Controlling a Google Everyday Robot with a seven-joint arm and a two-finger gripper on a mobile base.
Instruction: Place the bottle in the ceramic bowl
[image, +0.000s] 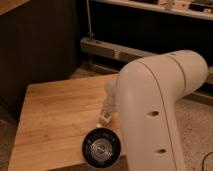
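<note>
- Camera view, progress: you are at the grasp stage. The bottle (104, 119) is not yet in the ceramic bowl (101, 147). It shows as a small pale shape with tan marks, low over the worktop (50, 115), just beyond the bowl's far rim.
- Camera view, the bowl: it sits at the near edge of the worktop, upright. Its shiny inside is bare of anything but its own rings, so the placing itself is all left to do.
- Camera view, what is left, as a judgement: you need to lift the bottle off the wood, bring it a short way toward the near side so it is over the bowl's middle, lower it and let go. The bowl is wider than the bottle, so you have room to spare.
- Camera view, the gripper (106, 111): it hangs just beyond the bowl, right of the worktop's middle, reaching out from behind the big white arm (155, 115), which hides most of it.
- Camera view, the jaws: they are closed, and they seem to be clamped on the bottle's upper part. You cannot see the contact itself, so treat the hold as likely rather than sure.
- Camera view, one risk: the bowl stands close to the worktop's near edge, so a knock on its rim could push it off.
</note>
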